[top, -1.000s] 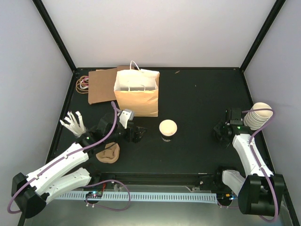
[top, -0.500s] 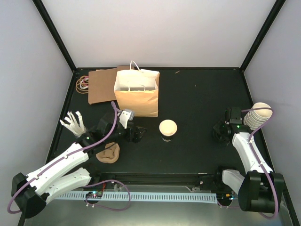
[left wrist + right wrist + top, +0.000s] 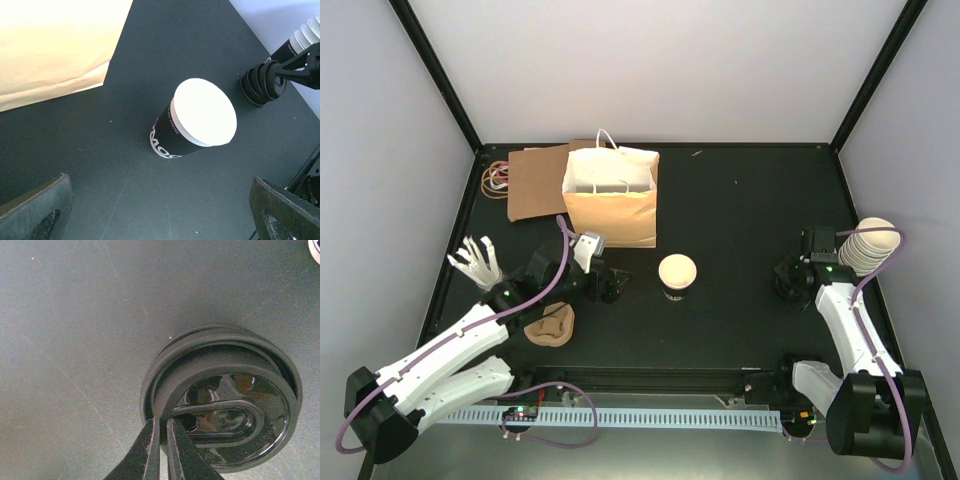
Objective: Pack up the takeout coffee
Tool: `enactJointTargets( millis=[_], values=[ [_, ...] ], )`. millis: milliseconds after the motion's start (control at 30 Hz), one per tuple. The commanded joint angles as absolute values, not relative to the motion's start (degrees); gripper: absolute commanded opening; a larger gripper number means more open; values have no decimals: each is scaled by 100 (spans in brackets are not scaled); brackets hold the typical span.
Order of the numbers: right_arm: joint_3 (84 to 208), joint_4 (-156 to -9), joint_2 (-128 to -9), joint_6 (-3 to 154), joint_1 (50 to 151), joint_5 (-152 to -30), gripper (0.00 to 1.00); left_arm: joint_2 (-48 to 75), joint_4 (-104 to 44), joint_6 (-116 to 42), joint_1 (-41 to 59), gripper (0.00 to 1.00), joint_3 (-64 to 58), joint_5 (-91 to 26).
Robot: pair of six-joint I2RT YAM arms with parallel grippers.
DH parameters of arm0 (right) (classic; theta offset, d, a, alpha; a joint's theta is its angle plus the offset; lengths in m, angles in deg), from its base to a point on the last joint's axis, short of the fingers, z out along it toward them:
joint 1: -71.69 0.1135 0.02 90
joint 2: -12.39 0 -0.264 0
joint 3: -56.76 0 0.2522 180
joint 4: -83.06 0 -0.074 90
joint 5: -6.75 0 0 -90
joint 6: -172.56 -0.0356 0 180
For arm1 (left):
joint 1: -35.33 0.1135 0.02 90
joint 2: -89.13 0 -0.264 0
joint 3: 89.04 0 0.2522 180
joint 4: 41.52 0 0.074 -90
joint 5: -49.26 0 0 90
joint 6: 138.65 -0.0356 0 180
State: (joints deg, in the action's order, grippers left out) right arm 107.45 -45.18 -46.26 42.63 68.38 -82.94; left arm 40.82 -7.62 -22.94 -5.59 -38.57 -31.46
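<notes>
One takeout coffee cup (image 3: 677, 276), dark with white lettering and a pale round top, stands upright mid-table; the left wrist view shows the cup (image 3: 192, 122) just ahead. My left gripper (image 3: 610, 285) sits left of it, open wide, with nothing between its fingers (image 3: 35, 215). A small stack of black plastic lids (image 3: 225, 400) lies at the right, also visible in the top view as the lids (image 3: 790, 275). My right gripper (image 3: 162, 440) is shut on the rim of the top lid, which is pinched between its fingertips.
An open paper bag (image 3: 610, 195) stands at the back, with brown cardboard sheets (image 3: 535, 180) and rubber bands (image 3: 497, 178) to its left. A stack of cream paper cups (image 3: 868, 245) is beside the right arm. A brown pulp tray (image 3: 550, 325) and white cutlery (image 3: 475, 262) lie near the left arm.
My right gripper's fingers have closed onto the rim of the top black lid. The left arm and the cup have not moved.
</notes>
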Motion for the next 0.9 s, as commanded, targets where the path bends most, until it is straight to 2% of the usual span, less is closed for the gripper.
enactJointTargets(
  millis=[0,400,867],
  values=[
    [10956,-4300,-4431,4404,6817,-8239,7,4167,-768,-2235,-532,99,-3749,-3081],
    [11542,-3697,-4211,4801,7319,-8433,7,4176,-835,-2144,-531,99,-3774,-3097],
    [12919,-2918,-4995,5058,9843,-8558,7,3913,-846,-1897,-500,99,-3689,-3065]
  ],
)
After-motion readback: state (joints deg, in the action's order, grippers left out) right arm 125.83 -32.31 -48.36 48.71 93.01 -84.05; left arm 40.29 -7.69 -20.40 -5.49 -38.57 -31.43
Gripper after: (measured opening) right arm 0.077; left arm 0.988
